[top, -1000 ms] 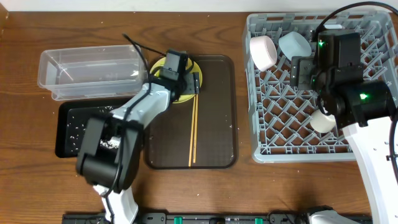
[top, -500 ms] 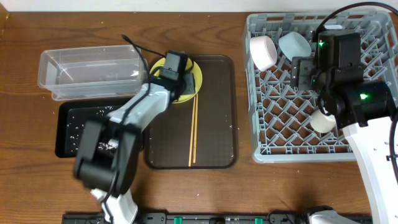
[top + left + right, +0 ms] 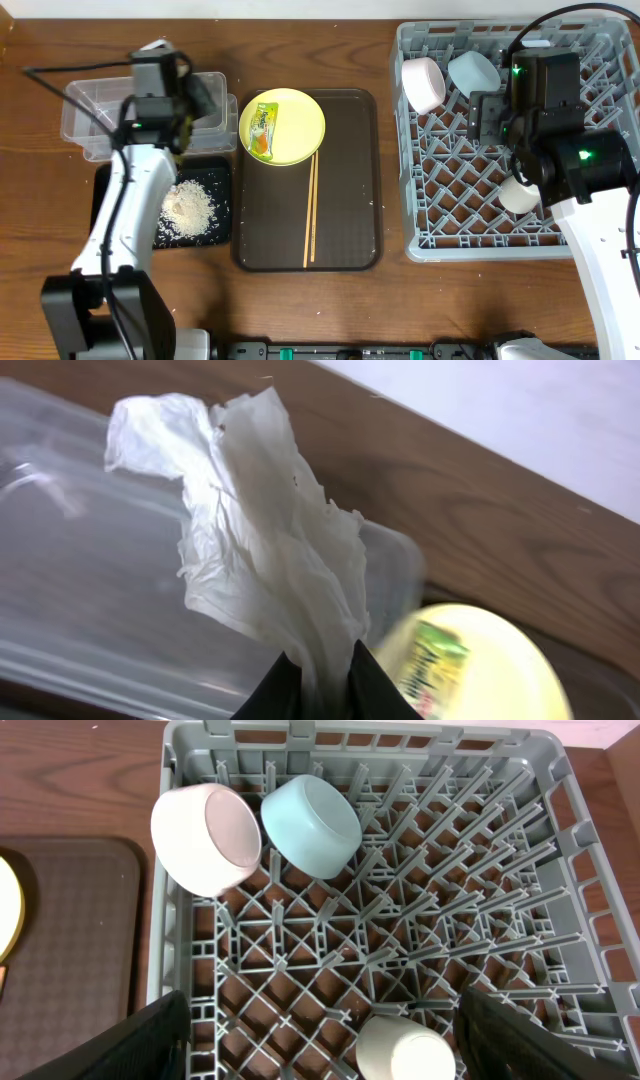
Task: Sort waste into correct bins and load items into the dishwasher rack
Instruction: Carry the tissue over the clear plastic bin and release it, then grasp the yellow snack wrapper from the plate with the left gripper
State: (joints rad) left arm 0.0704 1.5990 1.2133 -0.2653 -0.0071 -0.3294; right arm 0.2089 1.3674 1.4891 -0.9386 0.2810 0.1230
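Pinches the crumpled white paper scrap [image 3: 262, 530] in the left gripper [image 3: 315, 682], jaws closed on one end, sheet flaring out beyond the tips. Hangs it over the right end of the clear tub [image 3: 95, 118], tub directly beneath, long axis lying left-right on the desk [image 3: 400, 300]. Probably needs only a release. Leaves the snack wrapper [image 3: 263, 130] on the yellow plate [image 3: 300, 128] just right, nearer this arm. Holds the right gripper [image 3: 320, 1040] spread and empty above the dishwasher rack [image 3: 470, 215], well apart.
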